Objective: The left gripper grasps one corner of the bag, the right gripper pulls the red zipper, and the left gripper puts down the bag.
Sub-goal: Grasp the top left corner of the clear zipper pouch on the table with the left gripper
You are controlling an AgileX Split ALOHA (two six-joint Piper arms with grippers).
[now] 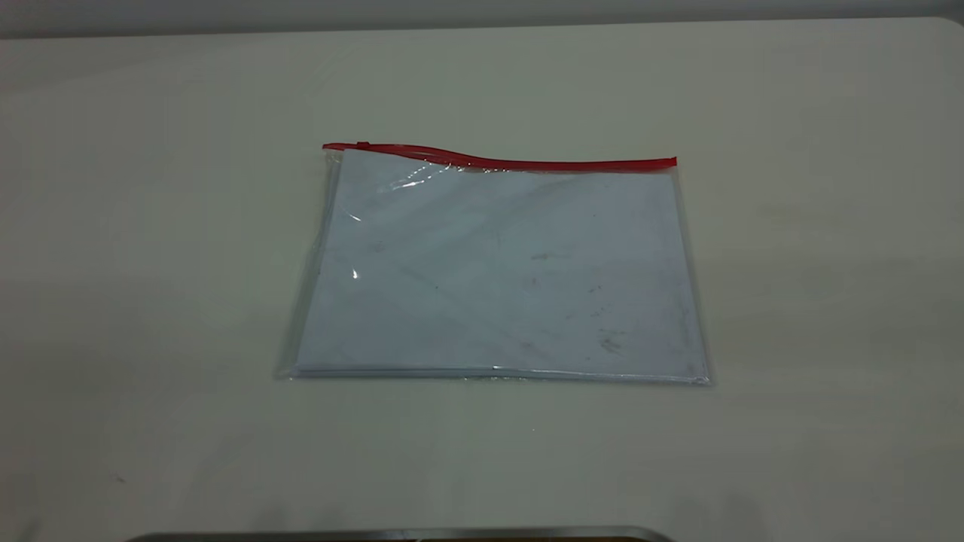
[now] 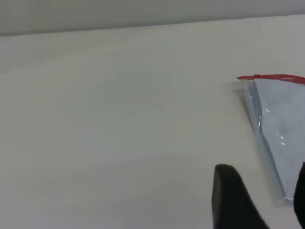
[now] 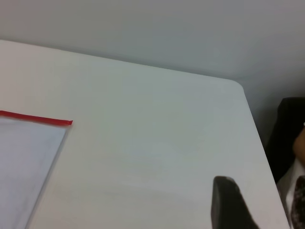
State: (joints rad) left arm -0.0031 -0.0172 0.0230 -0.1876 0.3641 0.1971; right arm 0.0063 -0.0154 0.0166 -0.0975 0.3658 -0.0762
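Bag (image 1: 497,275) flat mid-table (image 1: 151,226) in exterior view, red zipper (image 1: 501,160) along far edge, slider near its left end; no arms shown. Left wrist view: left gripper (image 2: 259,200) above table beside bag corner (image 2: 244,80), open, empty. Right wrist view: right gripper finger (image 3: 228,202) off zipper's end, opening unclear.
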